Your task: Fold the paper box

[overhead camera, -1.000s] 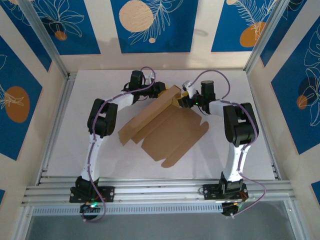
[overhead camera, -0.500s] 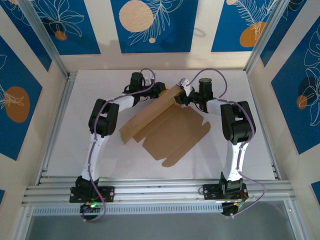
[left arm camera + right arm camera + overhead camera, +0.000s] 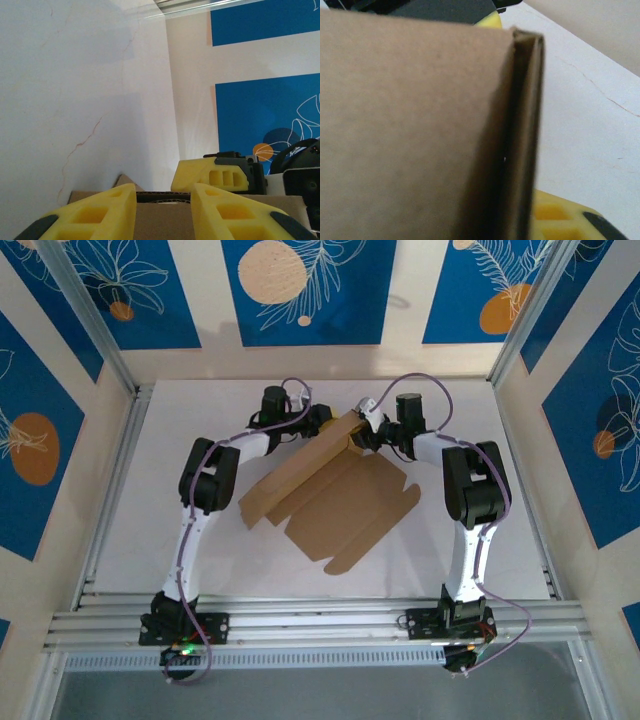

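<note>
The paper box [image 3: 335, 505] lay on the white desk [image 3: 250, 565], turned at an angle, and both arms reached over to its far corner. As a judgement, the folding was at an early step. The long wall on the far side of the box was lifted from the desk, and in the right wrist view its edge showed two layers of cardboard, so this wall seemed already folded over on itself. The rest was not yet done: the wide middle panel, the flaps with their small tabs on the near side of the box, and the narrow flap at its left end all lay flat or almost flat. The other walls had to be raised and the tabs tucked in before it would be a real box.

The left gripper [image 3: 322, 422] was at the far end of the raised wall, with its yellow fingers [image 3: 100, 215] close over the top edge of the cardboard. The right gripper [image 3: 362, 435] was at the same end, just beside the left one, and one of its fingers [image 3: 555, 215] showed under the doubled edge. For both, I could not tell whether the jaws were clenched on the cardboard or only stood around it.
</note>
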### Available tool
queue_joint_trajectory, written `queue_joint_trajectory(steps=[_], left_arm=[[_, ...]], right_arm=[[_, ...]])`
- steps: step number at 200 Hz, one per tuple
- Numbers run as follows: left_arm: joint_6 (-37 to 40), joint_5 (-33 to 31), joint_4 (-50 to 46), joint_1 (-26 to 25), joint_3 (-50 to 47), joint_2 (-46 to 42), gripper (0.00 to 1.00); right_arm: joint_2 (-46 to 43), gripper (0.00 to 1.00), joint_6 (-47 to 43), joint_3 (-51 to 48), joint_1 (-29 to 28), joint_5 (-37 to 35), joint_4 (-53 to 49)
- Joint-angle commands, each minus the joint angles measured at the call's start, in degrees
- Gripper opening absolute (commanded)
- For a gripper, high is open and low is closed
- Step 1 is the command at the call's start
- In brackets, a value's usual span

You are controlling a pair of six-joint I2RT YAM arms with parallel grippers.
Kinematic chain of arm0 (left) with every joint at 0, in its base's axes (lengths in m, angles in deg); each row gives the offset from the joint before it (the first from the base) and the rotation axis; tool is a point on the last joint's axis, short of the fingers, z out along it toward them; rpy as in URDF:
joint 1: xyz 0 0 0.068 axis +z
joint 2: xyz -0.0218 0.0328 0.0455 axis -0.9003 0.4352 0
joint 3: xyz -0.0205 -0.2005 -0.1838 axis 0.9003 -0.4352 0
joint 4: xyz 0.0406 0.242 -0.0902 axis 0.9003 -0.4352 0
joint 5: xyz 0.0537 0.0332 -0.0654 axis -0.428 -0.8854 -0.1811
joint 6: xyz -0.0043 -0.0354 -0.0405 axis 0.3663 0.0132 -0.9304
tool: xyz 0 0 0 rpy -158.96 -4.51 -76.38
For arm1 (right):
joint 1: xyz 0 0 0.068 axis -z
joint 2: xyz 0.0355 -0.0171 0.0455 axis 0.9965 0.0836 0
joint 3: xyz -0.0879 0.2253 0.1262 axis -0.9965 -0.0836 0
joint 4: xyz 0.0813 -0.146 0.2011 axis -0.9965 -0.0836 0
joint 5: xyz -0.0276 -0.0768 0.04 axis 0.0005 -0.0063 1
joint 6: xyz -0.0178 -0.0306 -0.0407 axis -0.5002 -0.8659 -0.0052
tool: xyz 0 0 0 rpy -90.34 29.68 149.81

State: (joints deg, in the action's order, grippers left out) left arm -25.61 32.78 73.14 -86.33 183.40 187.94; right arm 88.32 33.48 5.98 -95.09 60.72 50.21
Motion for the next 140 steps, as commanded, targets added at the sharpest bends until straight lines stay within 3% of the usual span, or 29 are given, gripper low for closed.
queue_joint_trajectory(steps=[1, 72, 86, 110, 140], left_arm=[[-0.5, 1.1, 1.7, -1.1, 1.4, 1.6, 0.34], [-0.8, 1.1, 1.9, -1.5, 1.8, 1.7, 0.33], [-0.9, 1.1, 2.0, -1.6, 1.7, 1.6, 0.32], [-1.1, 1.1, 2.3, -1.9, 1.6, 1.7, 0.32], [-2.6, 1.0, 4.4, -2.5, 0.8, 1.6, 0.32]], right_arm=[[0.9, 0.25, -1.5, 2.3, 0.0, 0.5, -4.8], [1.0, 0.29, -3.4, 3.0, -0.2, -2.5, -8.7], [1.0, 0.23, -3.3, 3.0, -0.2, -2.6, -8.8], [2.2, 0.00, -3.3, 4.6, -0.9, -5.4, -10.0], [2.6, 0.00, -2.1, 4.6, -1.8, -9.3, -8.6]])
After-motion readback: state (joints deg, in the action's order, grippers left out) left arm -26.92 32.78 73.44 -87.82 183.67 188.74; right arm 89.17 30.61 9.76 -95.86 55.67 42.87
